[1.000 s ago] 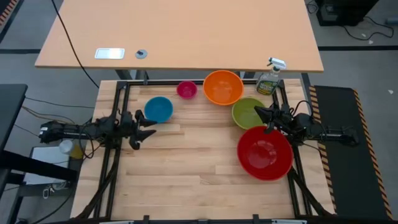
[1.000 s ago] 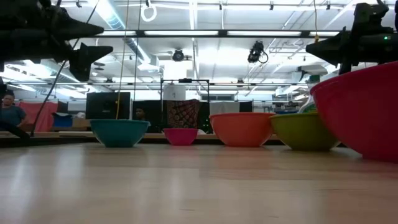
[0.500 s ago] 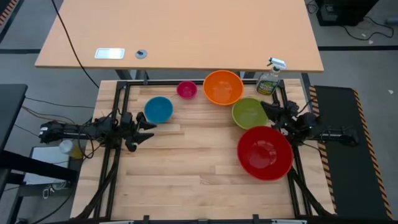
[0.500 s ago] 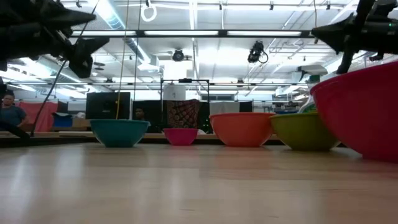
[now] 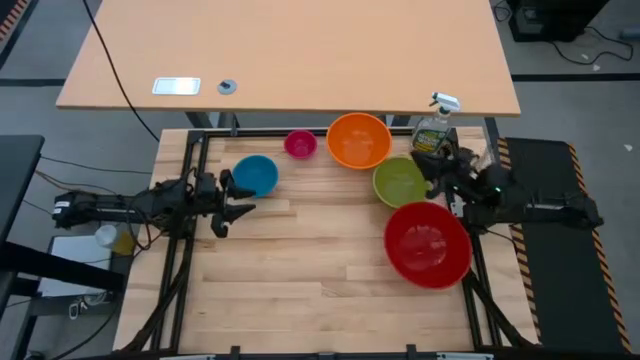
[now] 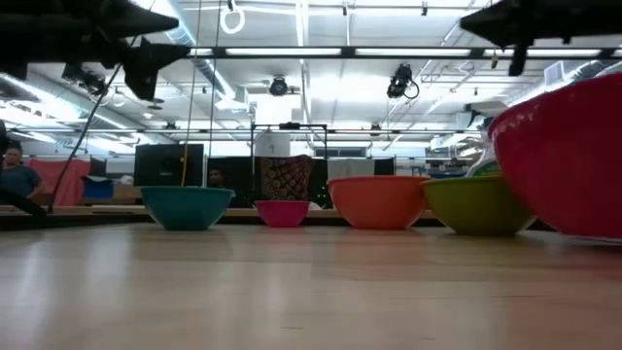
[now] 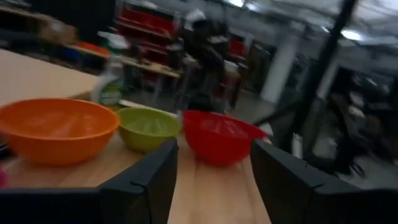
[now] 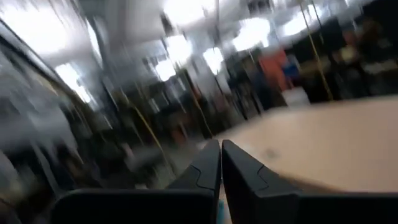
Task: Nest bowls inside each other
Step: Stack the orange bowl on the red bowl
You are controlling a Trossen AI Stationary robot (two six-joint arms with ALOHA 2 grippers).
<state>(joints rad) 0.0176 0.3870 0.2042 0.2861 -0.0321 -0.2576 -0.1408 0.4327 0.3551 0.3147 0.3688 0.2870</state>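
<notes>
Five bowls are on the wooden table: red (image 5: 427,243) at the right, lime green (image 5: 400,182) behind it, orange (image 5: 358,140) and pink (image 5: 300,144) at the far edge, blue (image 5: 255,175) at the left. My left gripper (image 5: 238,195) hovers open just near of the blue bowl and points toward the table's right. My right gripper (image 5: 431,163) is shut with nothing in it, high over the green bowl's right rim. In the left wrist view the orange (image 7: 56,127), green (image 7: 149,127) and red (image 7: 217,137) bowls lie ahead of the open fingers.
A green spray bottle (image 5: 433,128) with a white trigger stands at the far right corner, close behind my right gripper. A second, larger tabletop (image 5: 290,50) lies beyond the far edge. The table's middle and near part (image 5: 300,270) is bare wood.
Both grippers have risen above the table, the right one more than the left, and the right has drifted toward the far edge over the green bowl. The red bowl has shifted slightly and its right side has risen; the other bowls stand where they were.
</notes>
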